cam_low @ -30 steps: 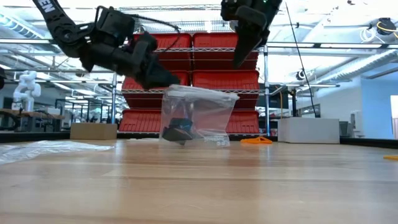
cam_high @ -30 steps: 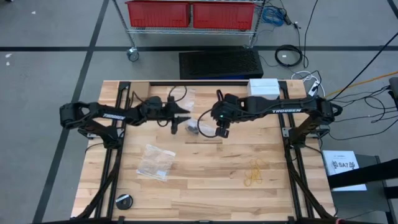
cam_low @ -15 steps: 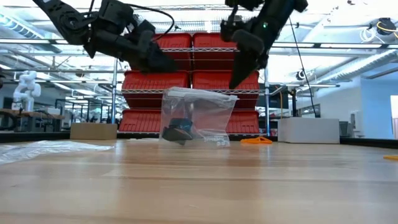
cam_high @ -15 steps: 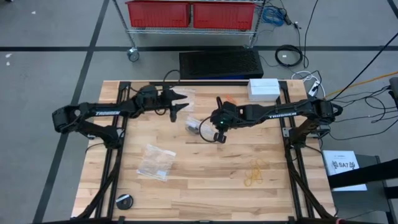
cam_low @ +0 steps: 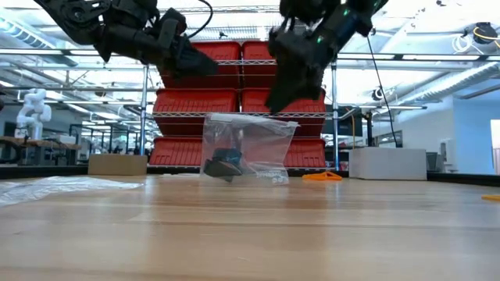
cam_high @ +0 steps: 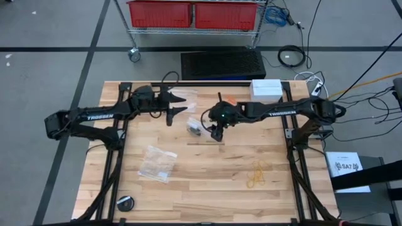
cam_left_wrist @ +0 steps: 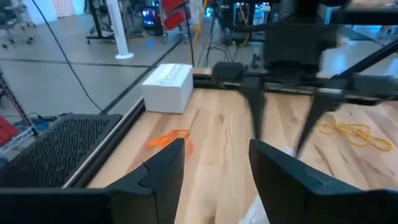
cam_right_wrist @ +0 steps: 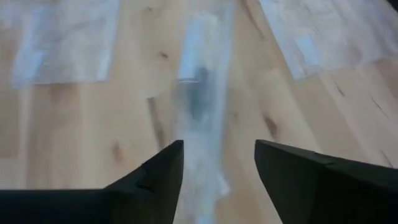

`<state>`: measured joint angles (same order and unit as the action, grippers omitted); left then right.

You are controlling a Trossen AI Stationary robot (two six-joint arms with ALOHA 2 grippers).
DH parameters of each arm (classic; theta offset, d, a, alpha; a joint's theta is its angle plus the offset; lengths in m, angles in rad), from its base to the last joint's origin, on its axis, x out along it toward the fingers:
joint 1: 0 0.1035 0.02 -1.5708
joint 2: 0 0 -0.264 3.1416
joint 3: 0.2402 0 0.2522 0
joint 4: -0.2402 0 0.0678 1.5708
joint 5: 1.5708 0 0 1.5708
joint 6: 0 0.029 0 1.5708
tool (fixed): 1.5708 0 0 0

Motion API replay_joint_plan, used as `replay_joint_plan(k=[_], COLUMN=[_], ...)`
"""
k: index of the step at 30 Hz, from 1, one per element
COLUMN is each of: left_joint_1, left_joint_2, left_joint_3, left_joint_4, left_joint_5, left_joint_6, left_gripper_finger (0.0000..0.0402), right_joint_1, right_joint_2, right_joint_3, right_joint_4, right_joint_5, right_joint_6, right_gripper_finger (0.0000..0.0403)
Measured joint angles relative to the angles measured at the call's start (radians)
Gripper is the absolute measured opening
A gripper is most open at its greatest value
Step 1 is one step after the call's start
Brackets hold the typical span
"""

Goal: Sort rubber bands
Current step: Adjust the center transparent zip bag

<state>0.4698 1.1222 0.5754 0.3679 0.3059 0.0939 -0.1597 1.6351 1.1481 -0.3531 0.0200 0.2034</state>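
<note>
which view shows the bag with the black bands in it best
The low view: the clear bag stands upright and side-on, dark bands bunched at its bottom. The high view shows it small beside the right gripper. The right wrist view sees it blurred from above; the left wrist view catches only a corner.

Left arm reaches in from the left, left gripper raised over the far-centre table, fingers spread, nothing held. Right arm reaches in from the right, right gripper pointing down at centre, fingers apart, empty.

Left arm farther back, right jaws wider.
</note>
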Motion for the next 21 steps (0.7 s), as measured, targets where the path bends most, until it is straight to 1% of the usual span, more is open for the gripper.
replay_joint_plan(k=[2,3,6,8,11,13,15,19,21], left_joint_1=[0.0,0.0,0.0,0.0,0.0,0.0,0.0,0.0,0.0], left_joint_2=[0.002,0.006,0.01,0.009,0.009,0.009,0.009,0.009,0.009], left_joint_3=[0.0,0.0,-0.001,-0.001,-0.001,-0.001,-0.001,-0.001,-0.005], left_joint_4=[-0.004,-0.006,-0.025,-0.021,-0.02,-0.019,-0.019,-0.018,-0.015], left_joint_5=[0.0,0.0,0.0,0.0,0.0,-0.001,-0.001,-0.001,-0.002], left_joint_6=[0.002,0.002,0.002,0.01,0.018,0.018,0.018,0.022,0.025], left_gripper_finger=[0.0187,0.0187,0.0187,0.0187,0.0187,0.0187,0.0187,0.0187,0.0187], right_joint_1=[-0.026,-0.035,-0.044,-0.039,-0.031,-0.03,-0.026,-0.008,0.002], right_joint_2=[0.025,0.042,0.092,0.12,0.148,0.151,0.143,0.109,0.089], right_joint_3=[0.0,0.0,0.0,0.0,0.0,0.0,0.0,0.0,0.0], right_joint_4=[0.016,0.024,0.069,0.102,0.123,0.122,0.125,0.126,0.125], right_joint_5=[-0.016,-0.056,-0.233,-0.287,-0.289,-0.285,-0.283,-0.281,-0.281], right_joint_6=[-0.003,-0.004,-0.006,-0.006,-0.005,-0.005,-0.004,-0.01,-0.017], right_gripper_finger=[0.0193,0.0192,0.0186,0.018,0.0162,0.0139,0.0106,0.0018,0.001])
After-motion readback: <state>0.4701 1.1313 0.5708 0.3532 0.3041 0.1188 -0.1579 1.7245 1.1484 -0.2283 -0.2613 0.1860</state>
